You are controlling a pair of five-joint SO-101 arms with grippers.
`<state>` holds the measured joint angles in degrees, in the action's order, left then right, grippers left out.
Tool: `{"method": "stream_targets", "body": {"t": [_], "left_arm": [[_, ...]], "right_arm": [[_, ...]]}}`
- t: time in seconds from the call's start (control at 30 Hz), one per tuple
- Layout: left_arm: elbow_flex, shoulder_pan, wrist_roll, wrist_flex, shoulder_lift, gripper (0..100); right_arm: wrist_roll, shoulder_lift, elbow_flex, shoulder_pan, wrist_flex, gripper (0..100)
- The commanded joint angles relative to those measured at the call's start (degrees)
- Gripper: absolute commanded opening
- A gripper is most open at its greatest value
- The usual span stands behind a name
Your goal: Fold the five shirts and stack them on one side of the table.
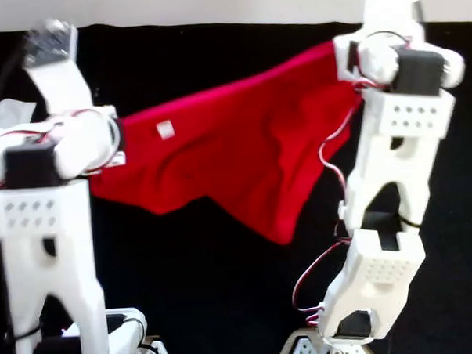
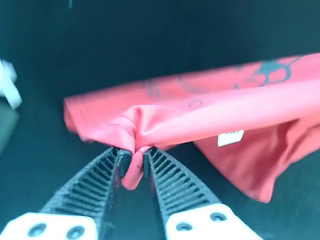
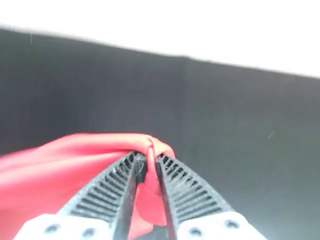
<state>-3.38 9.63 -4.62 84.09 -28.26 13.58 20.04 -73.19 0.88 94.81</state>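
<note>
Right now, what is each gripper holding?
Left gripper: shut on one end of the red shirt.
Right gripper: shut on the shirt's other end.

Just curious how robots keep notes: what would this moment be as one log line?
left gripper: shut on red shirt | right gripper: shut on red shirt | shirt: spread between both grippers, middle sagging

High camera looks down; only the left wrist camera closely faces the shirt (image 2: pixel 240 112).
</note>
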Motion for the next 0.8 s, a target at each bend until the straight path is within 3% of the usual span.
{"method": "stream_targets", "body": {"t": [0.0,0.17,0.57,0.77], "left_arm": [[-10.2,2.8,-0.2,4.2,-3.5,1],[-16.7,5.6,-0.2,6.2,-6.9,1],[-8.2,8.5,0.0,4.1,-8.8,1],[-13.6,8.6,0.1,4.8,-9.0,1]], "right_arm": [[-0.5,-4.0,-15.0,3.5,3.2,0.5],[3.3,-5.8,-29.2,3.7,5.2,0.5],[4.6,-21.7,-17.3,3.4,-3.6,0.5],[4.4,-24.8,-16.8,3.4,-3.4,0.5]]}}
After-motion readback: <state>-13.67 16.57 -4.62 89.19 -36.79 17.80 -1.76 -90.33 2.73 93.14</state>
